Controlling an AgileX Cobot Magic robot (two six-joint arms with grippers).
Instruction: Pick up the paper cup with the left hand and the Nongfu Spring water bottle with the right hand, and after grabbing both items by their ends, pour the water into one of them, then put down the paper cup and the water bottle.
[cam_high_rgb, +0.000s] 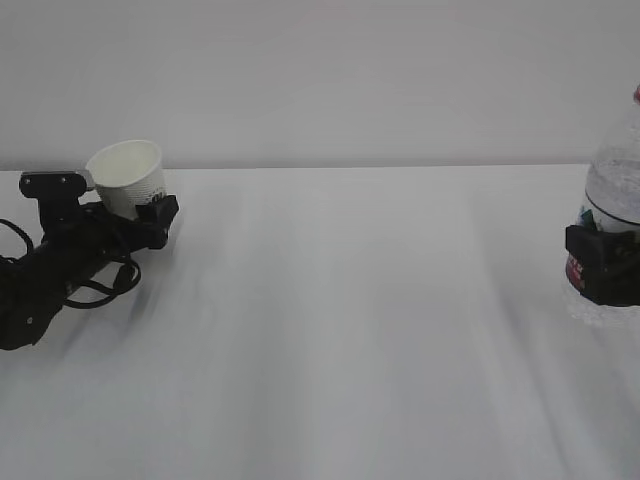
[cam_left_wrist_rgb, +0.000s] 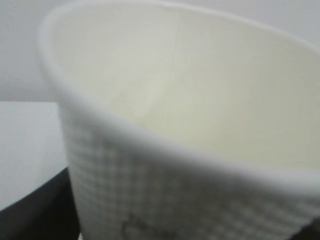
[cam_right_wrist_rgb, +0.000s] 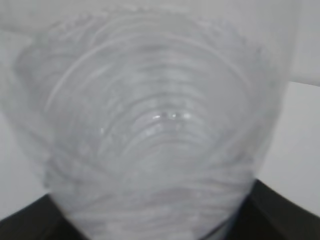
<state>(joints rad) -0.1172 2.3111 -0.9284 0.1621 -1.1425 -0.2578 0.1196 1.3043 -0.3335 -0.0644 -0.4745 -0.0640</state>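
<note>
White paper cup (cam_high_rgb: 128, 176) between left claw's open fingers; one bottle (cam_high_rgb: 615, 190) in right claw (cam_high_rgb: 603, 262).

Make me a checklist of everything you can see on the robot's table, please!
Surface: white table, bare in the middle.
Cup: white paper cup at the far left, tilted, between the left gripper's open fingers; what shows of its inside looks empty in the left wrist view.
Bottle: clear ribbed water bottle at the right edge, upright, partly cut off by the frame, held around its label by the right gripper; water level cannot be told.
Clutter: nothing seen.
Grippers: left open around the cup, right closed on the bottle.
Cables: black loops along the left arm, near the table.
Surroundings: plain pale wall behind the table.
</note>
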